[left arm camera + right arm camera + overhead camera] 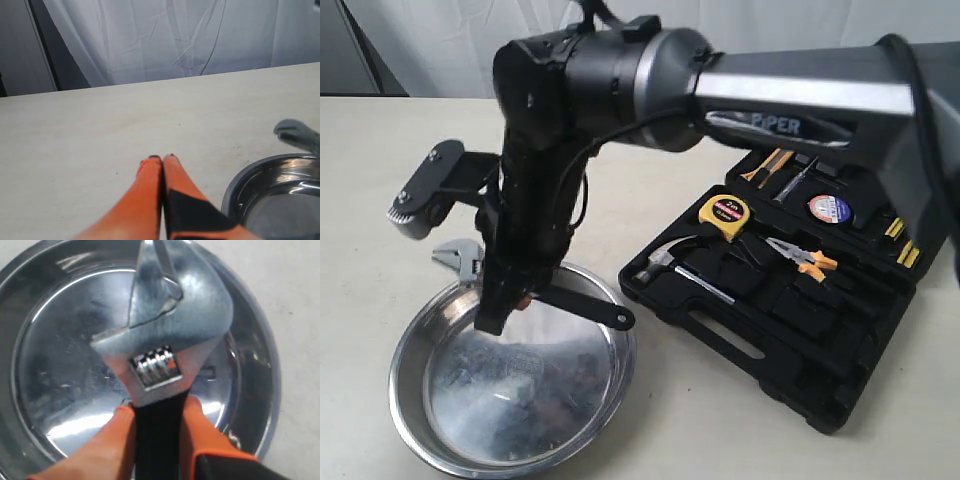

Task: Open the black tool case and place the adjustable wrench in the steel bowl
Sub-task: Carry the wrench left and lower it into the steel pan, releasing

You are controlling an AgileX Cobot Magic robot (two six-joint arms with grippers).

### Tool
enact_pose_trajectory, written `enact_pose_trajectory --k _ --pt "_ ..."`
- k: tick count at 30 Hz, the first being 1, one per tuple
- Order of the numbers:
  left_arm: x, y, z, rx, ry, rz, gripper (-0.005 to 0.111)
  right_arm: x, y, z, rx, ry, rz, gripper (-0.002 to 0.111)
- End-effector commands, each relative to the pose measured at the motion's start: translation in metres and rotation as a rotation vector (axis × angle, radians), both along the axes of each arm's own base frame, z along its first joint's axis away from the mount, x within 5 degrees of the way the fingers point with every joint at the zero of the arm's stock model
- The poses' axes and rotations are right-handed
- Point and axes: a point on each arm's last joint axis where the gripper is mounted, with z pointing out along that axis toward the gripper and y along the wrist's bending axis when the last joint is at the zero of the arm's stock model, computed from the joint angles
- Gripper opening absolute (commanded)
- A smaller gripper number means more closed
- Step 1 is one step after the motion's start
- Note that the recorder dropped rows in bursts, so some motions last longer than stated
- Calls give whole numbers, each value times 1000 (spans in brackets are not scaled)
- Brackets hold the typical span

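One release remaining, likely — right pincer (159,407) pinching adjustable wrench (165,330) by black handle, steel bowl (60,365) directly beneath, long axis across bowl. Left pincer (162,159) pressed together, beside bowl.

The steel bowl (60,365) is seen as polished, mirror-like metal, faintly scuffed. On the adjustable wrench (170,325), a dull silver metal head and a matt black rubbery handle are shown. The black tool case (790,375) is moulded in matt plastic. The table (90,135) is finished pale, smooth and matt; creased white cloth (165,40) is hung behind.
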Motion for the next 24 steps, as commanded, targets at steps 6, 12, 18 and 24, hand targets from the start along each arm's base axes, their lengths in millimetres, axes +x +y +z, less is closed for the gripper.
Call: enact_pose_trajectory --k 6,12,18,24 --pt "0 0 2 -2 -12 1 0 -16 22 -35 -53 14 63 0" --pt "0 0 2 -2 -12 1 0 -15 28 -45 -34 7 48 7" --pt "0 0 2 -2 -12 1 0 -14 29 -43 -26 -5 44 45" --pt "0 0 2 -2 -12 1 0 -14 24 -43 -73 3 33 45"
